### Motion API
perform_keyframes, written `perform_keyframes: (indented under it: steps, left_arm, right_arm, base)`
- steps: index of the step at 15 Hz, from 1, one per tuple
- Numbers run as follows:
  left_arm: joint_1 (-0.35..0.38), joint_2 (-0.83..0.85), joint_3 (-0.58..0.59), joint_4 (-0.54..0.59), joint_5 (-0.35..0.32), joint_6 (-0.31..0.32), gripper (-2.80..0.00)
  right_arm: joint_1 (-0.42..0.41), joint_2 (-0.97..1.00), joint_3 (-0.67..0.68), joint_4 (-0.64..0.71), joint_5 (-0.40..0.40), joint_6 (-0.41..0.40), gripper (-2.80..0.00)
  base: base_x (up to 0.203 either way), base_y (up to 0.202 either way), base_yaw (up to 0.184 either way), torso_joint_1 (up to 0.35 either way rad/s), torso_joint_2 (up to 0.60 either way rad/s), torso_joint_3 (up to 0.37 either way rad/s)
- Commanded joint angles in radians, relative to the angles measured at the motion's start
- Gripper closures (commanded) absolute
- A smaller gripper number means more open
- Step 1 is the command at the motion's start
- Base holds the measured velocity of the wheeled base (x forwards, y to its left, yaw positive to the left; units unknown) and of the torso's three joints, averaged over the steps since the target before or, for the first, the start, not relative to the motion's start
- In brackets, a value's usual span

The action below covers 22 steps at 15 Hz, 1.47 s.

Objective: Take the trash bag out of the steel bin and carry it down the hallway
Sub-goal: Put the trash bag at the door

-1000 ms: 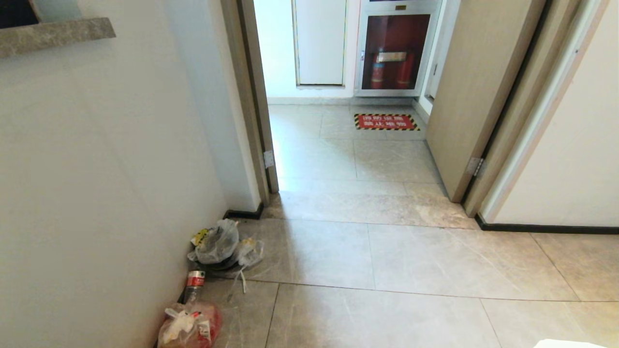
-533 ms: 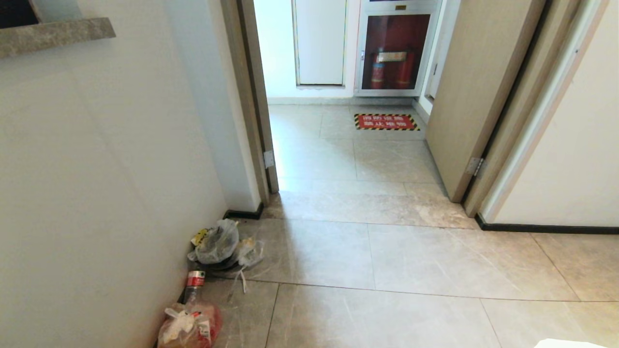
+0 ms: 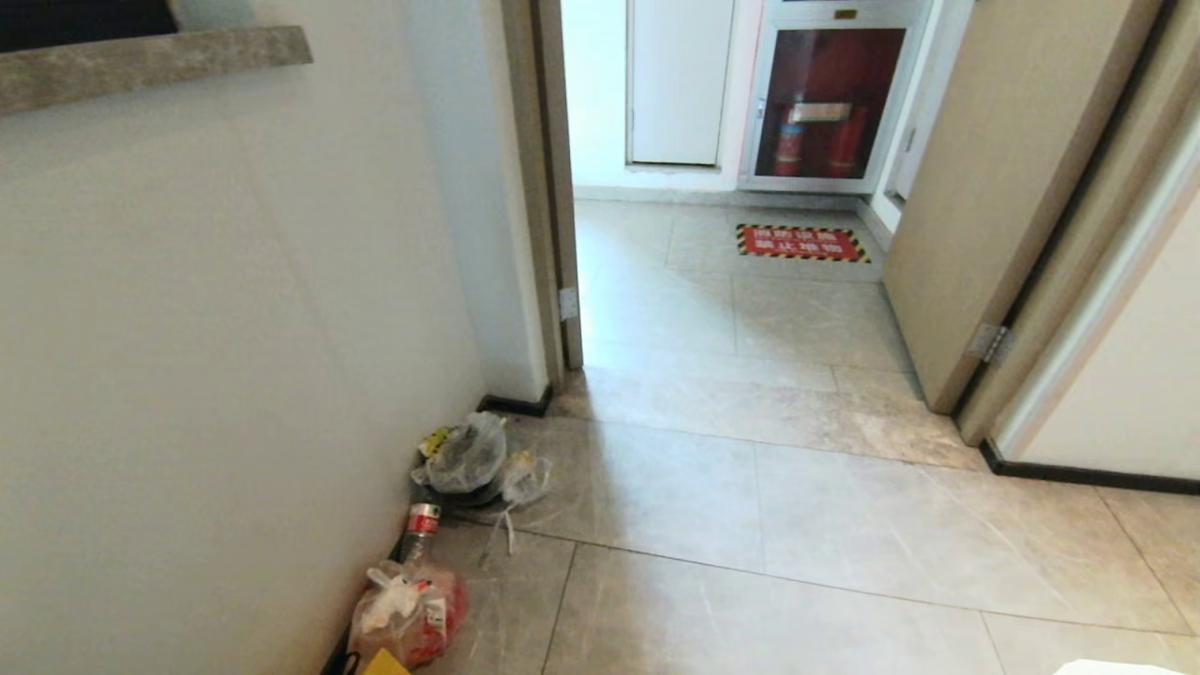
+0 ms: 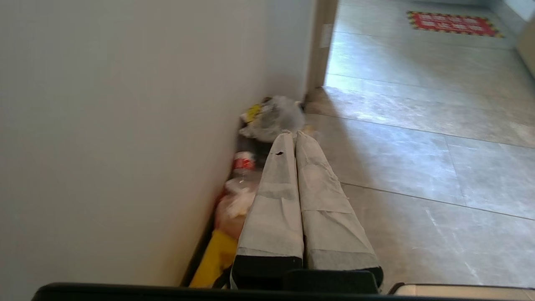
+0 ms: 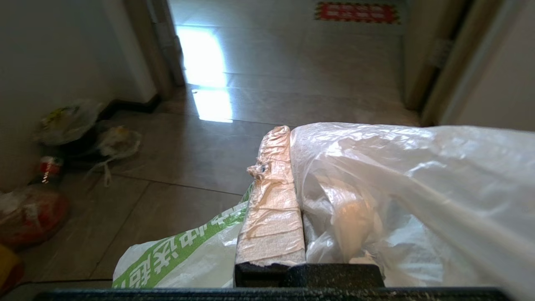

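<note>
The trash bag (image 5: 397,175), thin wrinkled translucent white film, fills much of the right wrist view. My right gripper (image 5: 290,131) is shut on it; one taped finger (image 5: 273,200) shows and the film drapes over the other. White plastic with green print (image 5: 179,251) hangs just below. My left gripper (image 4: 294,136) is shut with nothing in it, pointing along the left wall. Neither arm shows in the head view. The steel bin is out of view. The hallway floor (image 3: 797,487) of glossy beige-grey tiles stretches ahead.
Litter lies along the left wall (image 3: 234,328): a grey rubbish bag (image 3: 466,457), a red-labelled bottle (image 3: 421,525), a reddish bag (image 3: 410,609). Ahead is an open doorway (image 3: 731,309) with a brown door (image 3: 1012,187) swung open on its right, a red floor sign (image 3: 802,242) and an extinguisher cabinet (image 3: 825,103).
The whole head view has slid to the right, so the camera has turned or moved. The litter, door and walls keep their places relative to each other.
</note>
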Motion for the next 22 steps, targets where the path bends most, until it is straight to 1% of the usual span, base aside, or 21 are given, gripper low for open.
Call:
perform_keyframes:
  steps: [1,6,9,22]
  left_arm:
    - [0.001,0.000,0.000,0.000,0.001,0.000,0.00]
    - [0.001,0.000,0.000,0.000,0.001,0.000,0.00]
    - [0.001,0.000,0.000,0.000,0.001,0.000,0.00]
    - [0.001,0.000,0.000,0.000,0.001,0.000,0.00]
  right_arm:
    - [0.001,0.000,0.000,0.000,0.000,0.000,0.00]
    - [0.001,0.000,0.000,0.000,0.000,-0.002,0.00]
    - [0.001,0.000,0.000,0.000,0.000,-0.002,0.00]
    - [0.001,0.000,0.000,0.000,0.000,0.000,0.00]
  base:
    - [-0.001,-0.007,0.174,0.001,0.00,0.006]
    - [0.000,-0.008,0.169,0.002,0.00,0.006]
    - [0.000,-0.006,0.123,0.002,0.00,0.004]
    - [0.000,0.000,0.000,0.000,0.00,0.000]
